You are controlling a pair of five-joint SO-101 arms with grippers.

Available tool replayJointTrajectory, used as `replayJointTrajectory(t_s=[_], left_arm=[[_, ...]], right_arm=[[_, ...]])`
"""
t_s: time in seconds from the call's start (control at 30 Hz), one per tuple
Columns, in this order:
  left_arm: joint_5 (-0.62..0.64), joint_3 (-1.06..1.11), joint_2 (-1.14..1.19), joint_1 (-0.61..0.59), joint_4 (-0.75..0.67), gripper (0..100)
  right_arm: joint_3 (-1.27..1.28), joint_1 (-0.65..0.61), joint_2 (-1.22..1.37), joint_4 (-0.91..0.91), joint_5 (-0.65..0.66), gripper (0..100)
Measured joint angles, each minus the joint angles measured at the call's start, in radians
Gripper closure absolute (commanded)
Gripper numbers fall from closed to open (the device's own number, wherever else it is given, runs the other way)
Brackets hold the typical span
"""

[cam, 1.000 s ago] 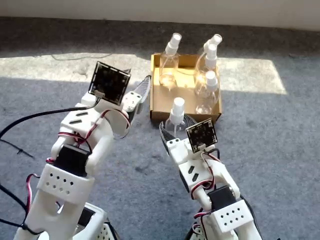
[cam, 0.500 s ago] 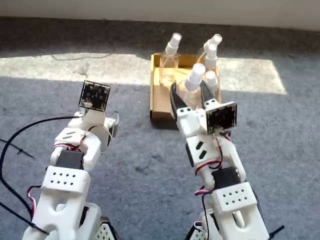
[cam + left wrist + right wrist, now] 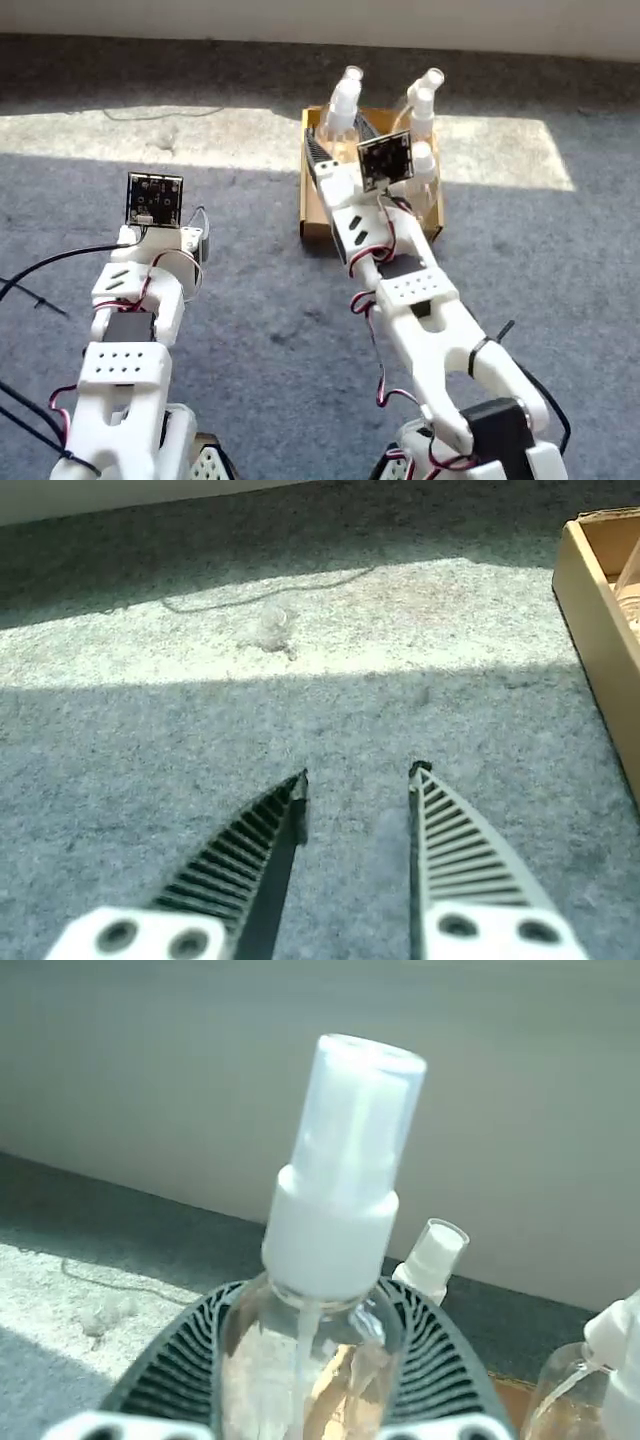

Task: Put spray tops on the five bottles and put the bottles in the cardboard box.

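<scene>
Just watched the right arm stretch from right in front of the cardboard box (image 3: 303,190) to out over it, and the left arm pull back away from it. Got the right tool (image 3: 340,138) clenched on a clear bottle (image 3: 320,1330), spray top (image 3: 345,1160) already on, roughly upright over the box's left half. Can't tell from above if it's touching the box floor. Can make out a second bottle (image 3: 424,165) by the right wall and a third bottle (image 3: 425,92) at the back right, both topped. Seeing the left tool (image 3: 359,774) released, jaws apart, grasping nothing, hanging over bare grey desk (image 3: 200,700) with the box off to one side.
</scene>
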Motion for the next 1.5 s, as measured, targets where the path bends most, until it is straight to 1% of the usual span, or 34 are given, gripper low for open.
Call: replayJointTrajectory(t_s=[0.13,0.43,0.67,1.07,1.23,1.43,1.5], left_arm=[[0.000,0.000,0.000,0.000,0.000,84],[0.000,0.012,0.000,0.011,0.000,84],[0.000,0.012,0.000,0.017,0.000,84],[0.000,0.012,0.000,0.017,0.000,84],[0.000,0.012,0.000,0.017,0.000,84],[0.000,0.012,0.000,0.017,0.000,84],[0.000,0.012,0.000,0.017,0.000,84]], right_arm=[[-0.002,0.003,0.100,-0.068,-0.057,99.4],[-0.008,0.006,0.253,-0.180,-0.066,99.4],[-0.015,0.040,0.313,-0.183,-0.066,99.4],[-0.087,0.037,0.417,-0.183,-0.066,99.4],[-0.087,0.037,0.427,-0.235,-0.066,99.4],[-0.087,0.037,0.427,-0.242,-0.066,99.4],[-0.087,0.037,0.427,-0.242,-0.038,99.4]])
